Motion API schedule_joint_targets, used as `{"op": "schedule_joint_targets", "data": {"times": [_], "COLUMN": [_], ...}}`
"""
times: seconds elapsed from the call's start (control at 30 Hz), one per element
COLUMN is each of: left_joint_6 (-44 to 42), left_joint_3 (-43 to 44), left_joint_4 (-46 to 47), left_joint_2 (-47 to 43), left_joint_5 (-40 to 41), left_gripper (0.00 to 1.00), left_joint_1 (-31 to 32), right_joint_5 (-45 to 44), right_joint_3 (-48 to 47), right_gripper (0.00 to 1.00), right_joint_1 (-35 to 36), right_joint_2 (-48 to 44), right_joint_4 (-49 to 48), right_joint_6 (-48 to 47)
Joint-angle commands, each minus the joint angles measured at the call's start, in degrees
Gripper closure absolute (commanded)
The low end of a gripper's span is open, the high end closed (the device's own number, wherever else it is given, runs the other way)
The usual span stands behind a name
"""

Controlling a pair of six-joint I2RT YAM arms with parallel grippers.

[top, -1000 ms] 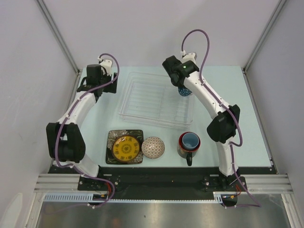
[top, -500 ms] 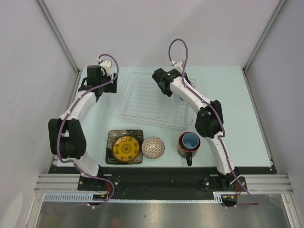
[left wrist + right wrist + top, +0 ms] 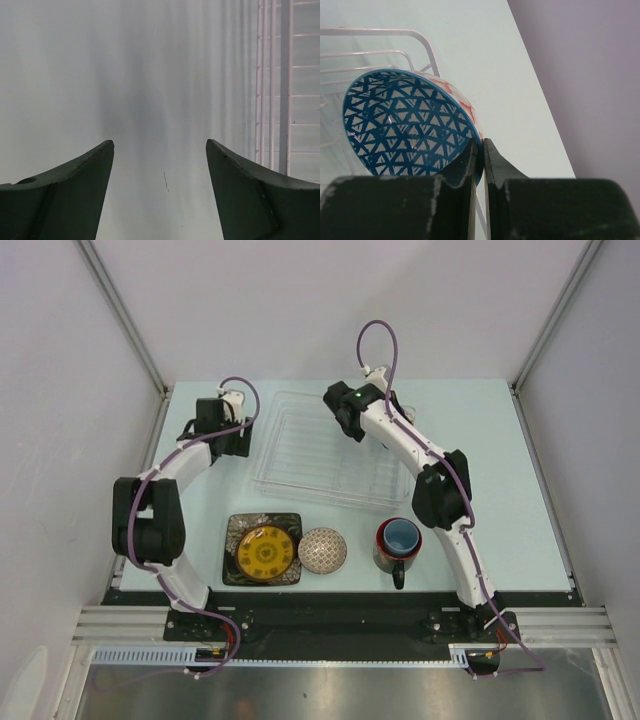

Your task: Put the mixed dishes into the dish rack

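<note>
Pinching the rim of the blue-white patterned bowl [image 3: 405, 125], the right gripper [image 3: 479, 142] holds it tilted over the dish rack [image 3: 310, 455]; the left gripper [image 3: 160, 145] gapes wide above the desk [image 3: 150, 75], rack at its right.

Pale blue table [image 3: 520, 500] across the middle; grey walls [image 3: 300, 310] at 9, 12 and 3 o'clock; aluminium rail [image 3: 560, 623] at 6 o'clock, brushed metal sheet [image 3: 330, 695] just below it.

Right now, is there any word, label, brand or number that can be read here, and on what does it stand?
No text can be read. The small round yellow plate carries only a dark ornament; the blue-white patterned bowl only triangles and red lines.
</note>
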State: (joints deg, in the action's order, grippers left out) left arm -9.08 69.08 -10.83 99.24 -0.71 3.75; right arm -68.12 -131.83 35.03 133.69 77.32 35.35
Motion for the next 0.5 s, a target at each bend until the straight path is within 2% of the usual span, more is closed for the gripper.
{"op": "schedule_joint_targets", "data": {"times": [0.0, 0.3, 0.47], "left_joint_6": [-1.9, -1.99, -1.82], "left_joint_3": [-4.03, -10.1, -11.86], "left_joint_4": [2.48, 3.89, 3.36], "left_joint_2": [-3.52, -7.39, -10.29], "left_joint_5": [-0.87, -4.47, -6.4], "left_gripper": [0.21, 0.21, 0.21], "left_joint_1": [1.61, 3.11, 3.28], "right_joint_5": [-5.8, -5.45, -2.37], "right_joint_3": [0.08, 0.79, -2.55], "right_gripper": [1.0, 1.0, 1.0], "right_joint_1": [-1.1, -0.4, 0.48], "right_joint_2": [1.05, 5.17, 7.64], "right_joint_4": [0.73, -0.68, -1.29], "right_joint_6": [-1.07, -3.97, -6.17]}}
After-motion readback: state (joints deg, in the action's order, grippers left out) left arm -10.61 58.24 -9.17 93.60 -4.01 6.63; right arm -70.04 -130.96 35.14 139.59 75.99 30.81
